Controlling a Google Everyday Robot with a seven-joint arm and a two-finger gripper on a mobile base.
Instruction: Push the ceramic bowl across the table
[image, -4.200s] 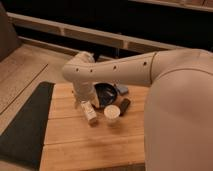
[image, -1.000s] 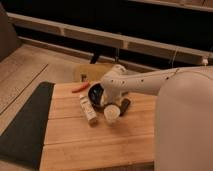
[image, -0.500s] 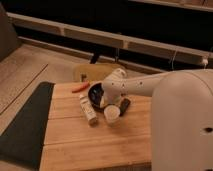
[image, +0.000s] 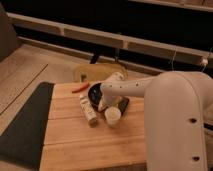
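The ceramic bowl (image: 93, 93), small, round and glossy blue-black, sat on the far part of the counter (image: 90, 146), close to the back edge and a little left of the middle. The counter was a light bamboo top of long planks with plain seams between them.

The robot's white arm (image: 170, 115) filled the right side of the view. It reached in from the right, narrowing toward the bowl. The gripper (image: 103, 103) was low over the counter at the bowl's right rim, on the side nearer the camera. It overlapped the bowl's edge in the view, but whether it pressed on the rim could not be told. It was partly open.

A small pale bottle (image: 89, 111) lay on its side just in front of the bowl, its length running toward the camera and slightly to the right. A white paper cup (image: 113, 115) stood upright beside the bottle on its right, near the gripper. A flat dark rectangular object (image: 123, 104) lay behind the cup, partly under the arm. A thin orange-red object (image: 80, 88) lay to the left of the bowl, near the back edge.

A dark mat (image: 25, 125) ran along the counter's left side. Beyond the back edge stood a yellowish wooden piece (image: 97, 71), on the floor side of the scene.
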